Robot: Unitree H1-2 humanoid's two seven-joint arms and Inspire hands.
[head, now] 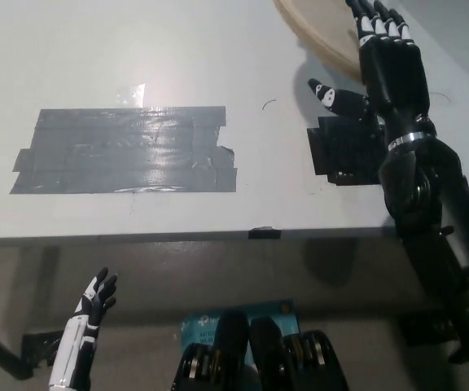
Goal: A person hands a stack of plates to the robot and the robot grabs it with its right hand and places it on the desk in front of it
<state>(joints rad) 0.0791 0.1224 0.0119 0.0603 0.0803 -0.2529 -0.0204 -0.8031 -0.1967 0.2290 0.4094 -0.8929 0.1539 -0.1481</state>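
The step in hand is the handover: the robot is reaching for the stack of plates but has not yet closed on it. The stack hangs tilted above the table, up beyond the black tape patch and partly cut off by the picture's top edge, so whoever offers it is out of sight. The black right hand is raised just past the patch, its fingers stretched straight along the stack's right side and its thumb spread out towards the underside. The hand is wide and holds nothing. Whether the fingers already touch the top plate cannot be told from this angle. The white left hand rests low, well away from the patch on the near-left side and below the table edge, fingers apart and empty. The next move, as I judge it, calls for thumb and fingers to close on the rim from both faces, firmly enough that the tilted plates do not slide apart, before the stack is carried down to the table near the patch.
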